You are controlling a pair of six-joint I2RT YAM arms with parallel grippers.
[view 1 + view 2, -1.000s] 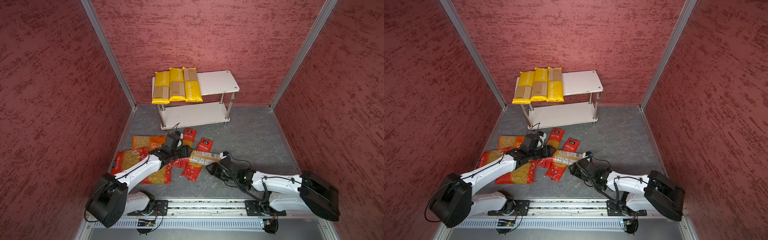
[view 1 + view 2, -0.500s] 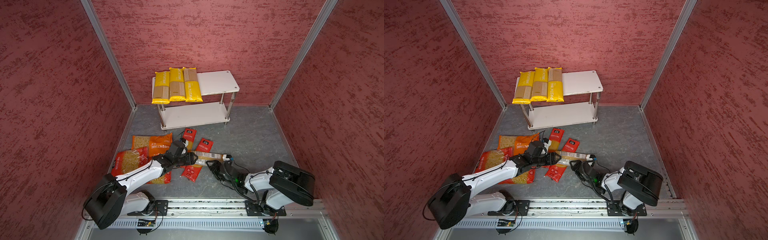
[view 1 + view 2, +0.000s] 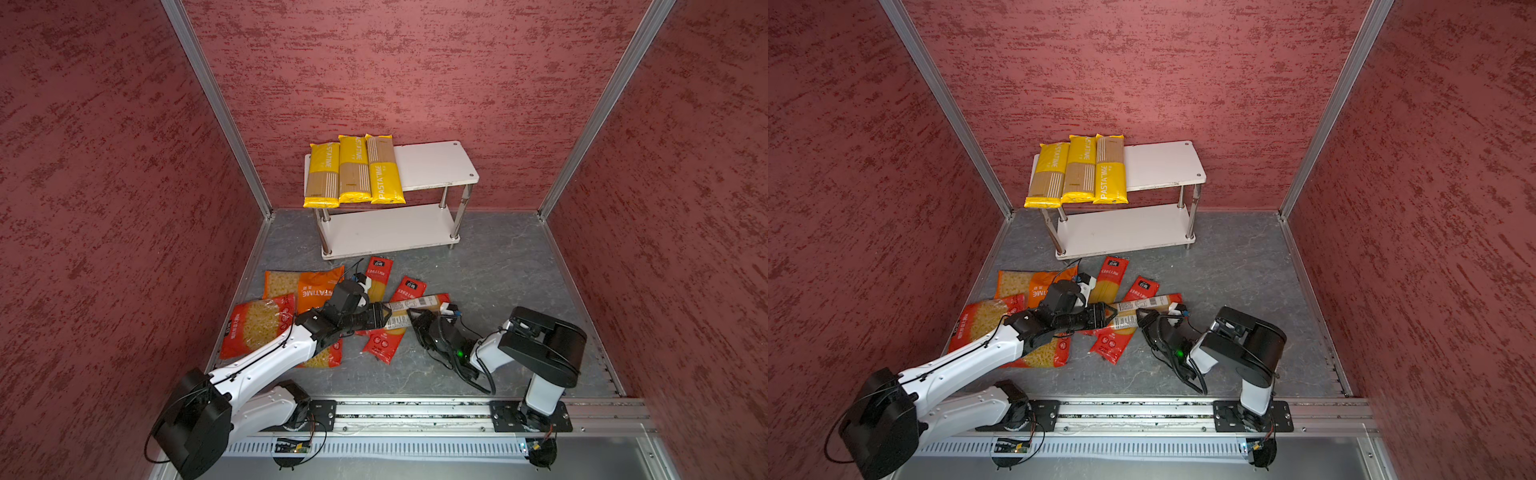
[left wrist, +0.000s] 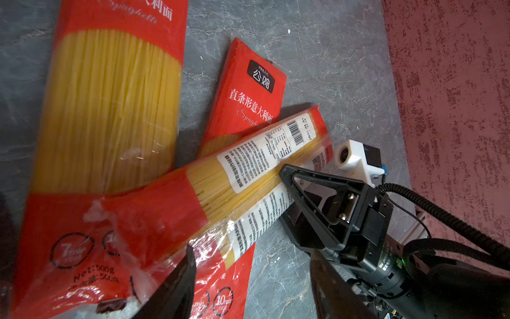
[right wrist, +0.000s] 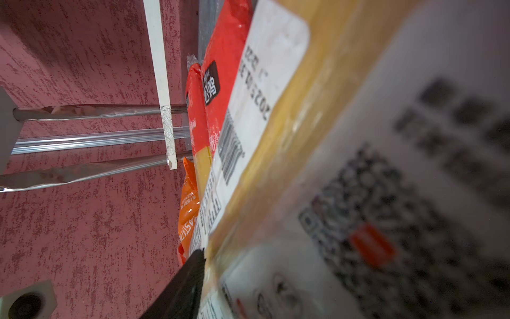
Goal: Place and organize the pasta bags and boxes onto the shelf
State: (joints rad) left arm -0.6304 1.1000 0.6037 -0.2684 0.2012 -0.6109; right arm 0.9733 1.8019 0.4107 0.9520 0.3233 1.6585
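Observation:
Three yellow spaghetti packs (image 3: 353, 170) lie side by side on the left of the shelf's top board (image 3: 432, 166). A red spaghetti bag (image 3: 428, 300) (image 4: 248, 165) lies label-up across another red one (image 3: 384, 338); a third (image 3: 378, 274) lies nearer the shelf. My right gripper (image 3: 411, 313) (image 4: 285, 193) is closing on the crosswise bag, a finger on each side; in the right wrist view one finger (image 5: 185, 281) shows and the bag fills the picture. My left gripper (image 3: 388, 314) (image 4: 251, 262) stands open at that bag's other end, one finger against its edge.
Three wide short-pasta bags lie at the left: an orange one (image 3: 291, 284), a red one (image 3: 253, 324), and one (image 3: 320, 359) partly under my left arm. The shelf's lower board (image 3: 386, 228) is bare. Red walls close in the grey floor (image 3: 498, 282).
My left gripper shifted a little at the end of the crosswise bag. My right arm folded in and its jaws narrowed onto the bag.

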